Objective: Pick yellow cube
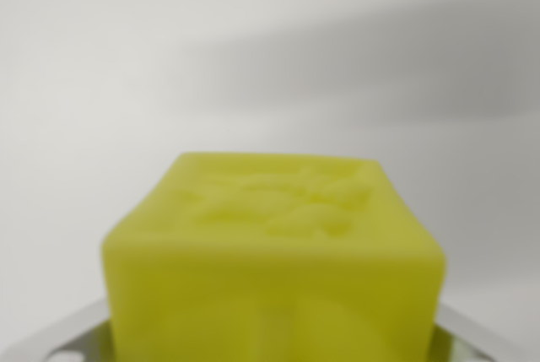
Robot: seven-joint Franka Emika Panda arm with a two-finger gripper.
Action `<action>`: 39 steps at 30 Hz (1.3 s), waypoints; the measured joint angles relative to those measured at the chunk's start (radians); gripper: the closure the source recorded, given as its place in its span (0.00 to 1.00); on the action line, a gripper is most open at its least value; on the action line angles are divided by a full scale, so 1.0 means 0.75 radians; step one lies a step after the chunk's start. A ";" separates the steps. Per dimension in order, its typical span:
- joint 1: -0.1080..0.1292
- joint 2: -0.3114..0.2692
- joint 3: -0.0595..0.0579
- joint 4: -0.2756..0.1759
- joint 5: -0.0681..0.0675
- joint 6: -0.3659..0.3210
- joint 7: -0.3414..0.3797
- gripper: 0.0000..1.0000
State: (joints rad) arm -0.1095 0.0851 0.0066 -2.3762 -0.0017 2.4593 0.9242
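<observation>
The yellow cube (274,269) fills the lower middle of the wrist view, very close and out of focus, with a raised pattern on its top face. My gripper (272,341) straddles it. One silver finger (72,332) shows at the wrist view's left and the other at the right, each meeting a side of the cube. The cube's bottom edge is cut off by the frame, so I cannot see whether it rests on the surface.
A plain white surface (126,67) lies behind the cube. A broad soft grey shadow (380,67) crosses the upper right of the wrist view.
</observation>
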 joint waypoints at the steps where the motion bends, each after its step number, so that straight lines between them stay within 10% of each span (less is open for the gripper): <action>1: 0.000 -0.007 0.000 0.002 0.000 -0.008 0.000 1.00; 39: 0.000 -0.184 0.000 0.088 0.002 -0.272 -0.001 1.00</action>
State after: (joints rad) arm -0.1094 -0.0530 0.0067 -2.3103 -0.0003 2.2556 0.9232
